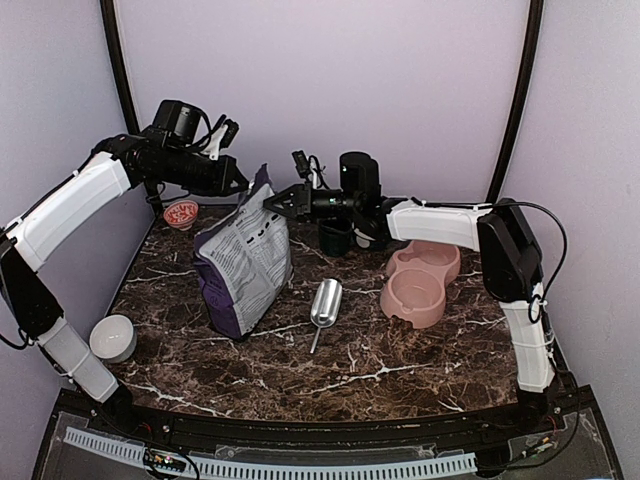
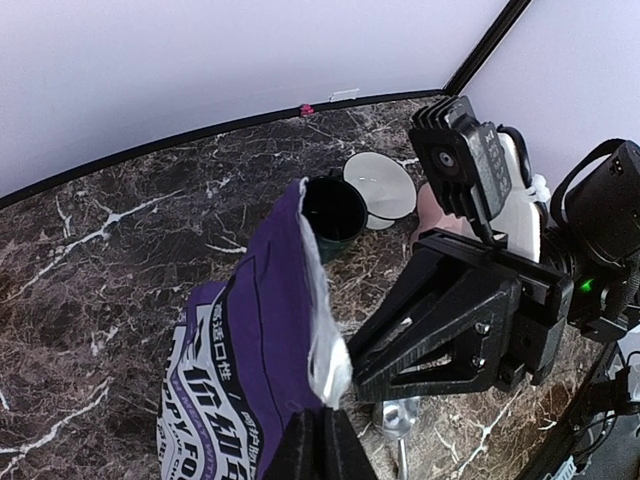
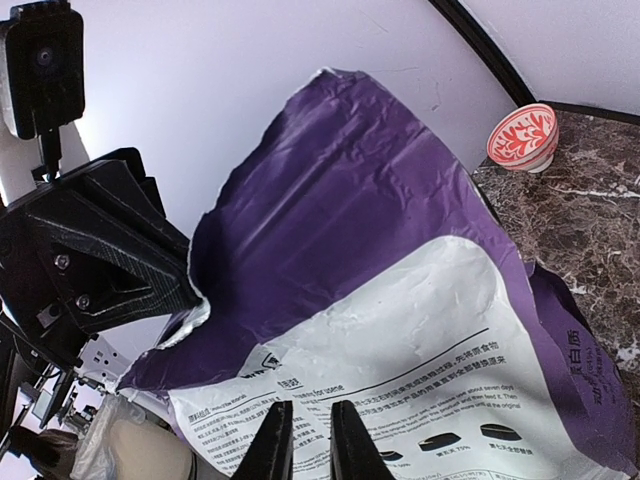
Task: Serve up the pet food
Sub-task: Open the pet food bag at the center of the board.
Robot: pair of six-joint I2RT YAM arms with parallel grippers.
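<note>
Jaws of the left gripper (image 2: 320,430) are clenched on the top edge of the purple bag (image 1: 245,265) standing on the table (image 1: 400,370); right gripper (image 1: 272,204) jaws are part open at the opposite lip. The pet food is hidden.

Pale lilac walls (image 1: 330,80); dark marble tabletop (image 1: 400,365), white veins; black corner posts (image 1: 517,100); lighting seemingly even.

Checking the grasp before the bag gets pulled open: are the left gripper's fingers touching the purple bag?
Touching. The right wrist view shows the left gripper pinching the top edge of the purple bag between its fingers.
</note>
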